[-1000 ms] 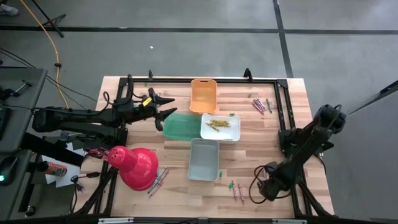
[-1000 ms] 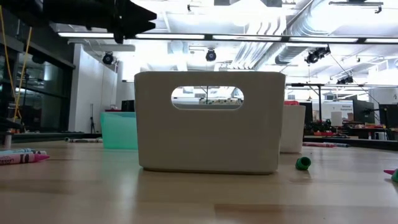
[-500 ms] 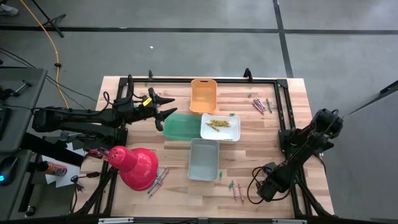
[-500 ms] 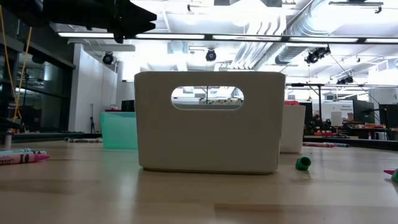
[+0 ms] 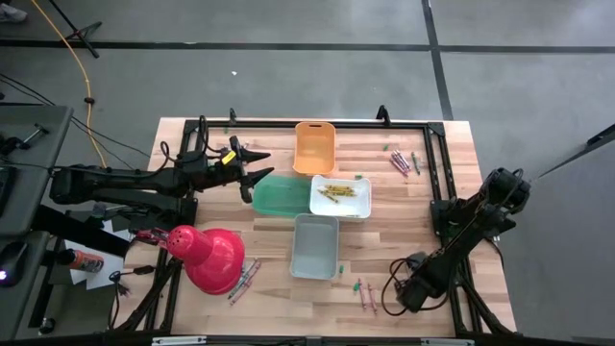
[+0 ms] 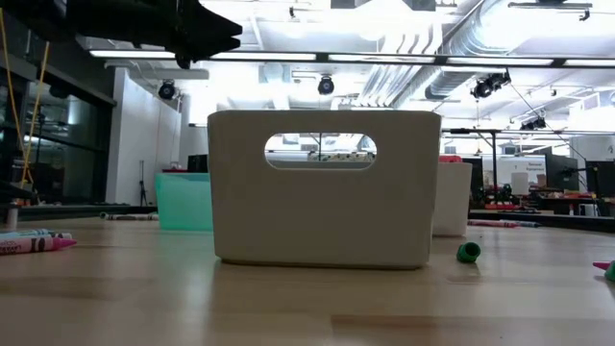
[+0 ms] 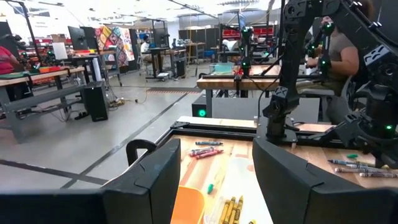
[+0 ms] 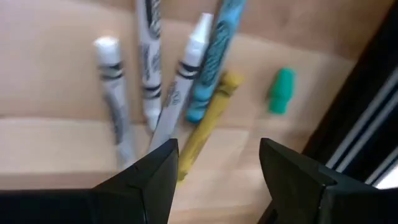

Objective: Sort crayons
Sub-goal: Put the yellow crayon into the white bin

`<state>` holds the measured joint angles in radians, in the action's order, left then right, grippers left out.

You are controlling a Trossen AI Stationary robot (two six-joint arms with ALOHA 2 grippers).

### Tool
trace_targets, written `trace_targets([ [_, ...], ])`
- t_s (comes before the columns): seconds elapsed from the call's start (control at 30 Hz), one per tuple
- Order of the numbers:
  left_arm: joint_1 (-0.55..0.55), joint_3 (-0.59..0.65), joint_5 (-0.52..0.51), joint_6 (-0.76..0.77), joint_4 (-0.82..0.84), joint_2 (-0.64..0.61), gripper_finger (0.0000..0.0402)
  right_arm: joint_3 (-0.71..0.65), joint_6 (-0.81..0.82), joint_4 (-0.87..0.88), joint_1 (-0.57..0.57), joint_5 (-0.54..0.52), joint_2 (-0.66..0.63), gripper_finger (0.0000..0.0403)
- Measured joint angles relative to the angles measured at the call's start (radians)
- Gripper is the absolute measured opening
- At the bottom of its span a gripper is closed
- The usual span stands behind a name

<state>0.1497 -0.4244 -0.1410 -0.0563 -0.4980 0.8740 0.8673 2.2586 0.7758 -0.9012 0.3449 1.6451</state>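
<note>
white bin (image 5: 342, 196): holds a few yellow crayons (image 5: 334, 192). Only sorted ones I can see, so job is just begun.
orange bin (image 5: 313, 147): looks empty from above.
green bin (image 5: 280, 195): looks empty too.
grey bin (image 5: 315, 245): nothing in it that I can see.
loose crayons, far right corner (image 5: 400, 161): small bunch on the table (image 5: 384, 221), near the frame. Not sorted yet.
loose crayons, near edge (image 5: 366, 294): a few lie just past the grey bin, w/ a green bit beside them. Not sorted.
loose crayons by lamp (image 5: 244, 280): bunch next to the pink lamp (image 5: 209, 258). Not sorted.
left gripper (image 5: 261, 171): up in the air by the green bin, fingers apart, holding nothing. It waits.
right gripper (image 8: 214, 180): low at the near right corner of the table, fingers apart, nothing between them. Right under it lie white, grey, blue and yellow crayons (image 8: 186, 106) plus a green bit (image 8: 281, 91).
left to do: most of it, I think. 3 bins have no crayons & 4 bunches sit on the table.
next, my guess: right gripper goes down on one crayon from the bunch under it. They lie close together, so it may be hard to pick just one.
</note>
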Motion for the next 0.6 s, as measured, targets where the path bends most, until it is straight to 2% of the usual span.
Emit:
trace_targets([
  [0.2, 0.000, 0.000, 0.000, 0.001, 0.001, 0.000, 0.0186, 0.000, 0.011, -0.024, 0.001, 0.004, 0.004, 0.0220],
  [0.5, 0.000, 0.000, 0.000, 0.001, 0.005, 0.000, 0.0186, 0.005, -0.031, -0.046, 0.003, 0.028, 0.075, 0.0219],
  [0.6, 0.000, 0.000, 0.000, 0.001, 0.005, 0.000, 0.0186, 0.004, -0.033, -0.048, 0.002, 0.029, 0.077, 0.0204],
])
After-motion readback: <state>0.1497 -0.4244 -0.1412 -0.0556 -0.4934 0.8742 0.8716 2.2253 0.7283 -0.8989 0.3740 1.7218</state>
